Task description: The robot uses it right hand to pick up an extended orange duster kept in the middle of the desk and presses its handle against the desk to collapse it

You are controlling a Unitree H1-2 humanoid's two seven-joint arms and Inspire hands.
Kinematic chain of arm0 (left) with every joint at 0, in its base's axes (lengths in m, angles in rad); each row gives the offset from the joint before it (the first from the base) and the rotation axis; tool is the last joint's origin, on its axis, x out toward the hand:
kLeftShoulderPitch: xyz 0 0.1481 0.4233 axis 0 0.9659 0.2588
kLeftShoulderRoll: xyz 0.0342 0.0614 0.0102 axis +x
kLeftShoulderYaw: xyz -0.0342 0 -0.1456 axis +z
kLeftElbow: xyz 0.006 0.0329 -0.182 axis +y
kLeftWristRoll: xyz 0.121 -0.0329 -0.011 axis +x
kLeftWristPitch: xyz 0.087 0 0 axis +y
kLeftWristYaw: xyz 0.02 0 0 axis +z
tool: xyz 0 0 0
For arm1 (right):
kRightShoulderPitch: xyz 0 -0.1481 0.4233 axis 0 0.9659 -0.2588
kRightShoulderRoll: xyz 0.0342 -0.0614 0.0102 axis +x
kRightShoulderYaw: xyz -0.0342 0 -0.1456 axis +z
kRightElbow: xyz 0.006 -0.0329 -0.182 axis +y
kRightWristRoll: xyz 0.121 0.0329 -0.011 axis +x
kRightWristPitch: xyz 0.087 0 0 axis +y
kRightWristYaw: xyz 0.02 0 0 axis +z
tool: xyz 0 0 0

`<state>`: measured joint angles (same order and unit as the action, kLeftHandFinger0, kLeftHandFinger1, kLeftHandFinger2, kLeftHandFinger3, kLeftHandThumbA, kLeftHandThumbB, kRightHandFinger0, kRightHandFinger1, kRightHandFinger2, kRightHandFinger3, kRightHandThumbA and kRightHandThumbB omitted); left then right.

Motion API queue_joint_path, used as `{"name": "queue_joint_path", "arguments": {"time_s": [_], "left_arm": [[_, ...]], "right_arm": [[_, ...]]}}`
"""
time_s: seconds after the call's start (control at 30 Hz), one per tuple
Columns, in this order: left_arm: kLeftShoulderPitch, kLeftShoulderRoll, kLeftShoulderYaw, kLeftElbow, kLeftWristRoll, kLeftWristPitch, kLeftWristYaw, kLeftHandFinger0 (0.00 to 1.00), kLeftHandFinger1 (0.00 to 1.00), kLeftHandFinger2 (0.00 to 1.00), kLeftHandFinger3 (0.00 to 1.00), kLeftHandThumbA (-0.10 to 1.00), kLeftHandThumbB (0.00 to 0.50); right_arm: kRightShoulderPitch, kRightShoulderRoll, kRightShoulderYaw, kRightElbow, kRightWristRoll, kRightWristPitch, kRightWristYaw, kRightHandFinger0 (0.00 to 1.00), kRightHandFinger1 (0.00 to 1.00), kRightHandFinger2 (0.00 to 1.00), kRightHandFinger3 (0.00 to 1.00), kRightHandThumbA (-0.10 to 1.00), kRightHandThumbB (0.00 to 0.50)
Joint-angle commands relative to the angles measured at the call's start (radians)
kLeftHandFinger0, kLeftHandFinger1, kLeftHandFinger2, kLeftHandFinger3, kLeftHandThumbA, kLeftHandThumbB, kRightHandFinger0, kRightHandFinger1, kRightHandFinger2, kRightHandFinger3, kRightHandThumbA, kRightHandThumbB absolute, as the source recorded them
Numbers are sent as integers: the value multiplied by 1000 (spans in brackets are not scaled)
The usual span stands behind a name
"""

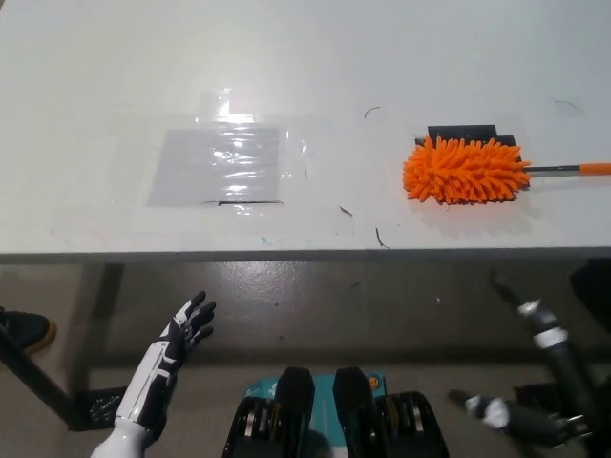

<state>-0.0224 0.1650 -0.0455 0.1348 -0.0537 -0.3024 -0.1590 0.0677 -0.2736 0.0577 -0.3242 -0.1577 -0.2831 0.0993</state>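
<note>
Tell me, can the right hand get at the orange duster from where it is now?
Probably yes. The right hand hangs in front of the desk's front edge, open, and the orange duster lies nearby on the right with nothing around it; the hand must first move forward over the desktop.

We are seeing the orange duster point(465, 170) lying flat on the counter point(315, 67) toward three o'clock, its fluffy head pointing toward nine o'clock, its thin handle running off toward three o'clock.
</note>
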Motion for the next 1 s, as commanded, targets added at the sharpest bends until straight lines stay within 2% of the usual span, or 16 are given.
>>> {"name": "queue_joint_path", "arguments": {"time_s": [0.0,0.07,0.27,0.37,0.43,0.47,0.5,0.63,0.67,0.7,0.77,0.8,0.97], "left_arm": [[-17,14,4,-30,-1,-55,-15,1000,1000,1000,1000,1000,144],[-13,15,4,-40,0,-46,-15,1000,1000,1000,1000,1000,152],[-16,19,5,-40,-1,-40,-17,1000,1000,1000,1000,1000,164],[-17,20,5,-40,1,-40,-16,1000,1000,1000,1000,1000,164],[-22,20,5,-36,-10,-44,-22,1000,1000,1000,1000,1000,150],[-22,20,5,-36,-10,-44,-22,1000,1000,1000,1000,1000,150],[-23,20,5,-36,-7,-43,-19,1000,1000,1000,1000,1000,155],[-24,20,5,-36,-7,-43,-19,1000,1000,1000,1000,1000,155],[-19,22,4,-42,0,-38,-17,1000,1000,1000,1000,1000,155],[-19,22,5,-39,2,-42,-16,1000,1000,1000,1000,1000,156],[-19,22,4,-37,2,-44,-15,1000,1000,1000,1000,1000,158],[-22,22,4,-36,3,-45,-16,1000,1000,1000,1000,1000,153],[-22,25,3,-42,6,-38,-16,1000,1000,1000,1000,1000,156]], "right_arm": [[-128,-110,-86,-155,-13,132,46,1000,1000,1000,1000,1000,329],[-193,-159,-103,-181,-47,192,73,1000,1000,1000,1000,1000,336],[-466,-342,-80,-137,17,426,225,1000,1000,1000,1000,1000,342],[-502,-365,-66,-123,24,456,242,1000,1000,1000,1000,1000,344],[-683,-418,-3,28,13,507,340,1000,1000,1000,1000,1000,328],[-685,-421,1,29,16,511,339,1000,1000,1000,1000,1000,328],[-790,-431,60,136,-22,561,398,1000,1000,1000,1000,1000,338],[-811,-443,83,153,-16,577,401,1000,1000,1000,1000,1000,338],[-952,-411,165,376,-54,590,465,1000,1000,1000,1000,1000,372],[-998,-402,201,456,-78,572,477,1000,1000,1000,1000,1000,390],[-1016,-402,220,486,-81,562,477,1000,1000,1000,1000,1000,394],[-1090,-374,269,647,-119,505,482,1000,1000,1000,1000,1000,413],[-1179,-326,363,836,-181,470,478,1000,1000,1000,1000,1000,404]]}}
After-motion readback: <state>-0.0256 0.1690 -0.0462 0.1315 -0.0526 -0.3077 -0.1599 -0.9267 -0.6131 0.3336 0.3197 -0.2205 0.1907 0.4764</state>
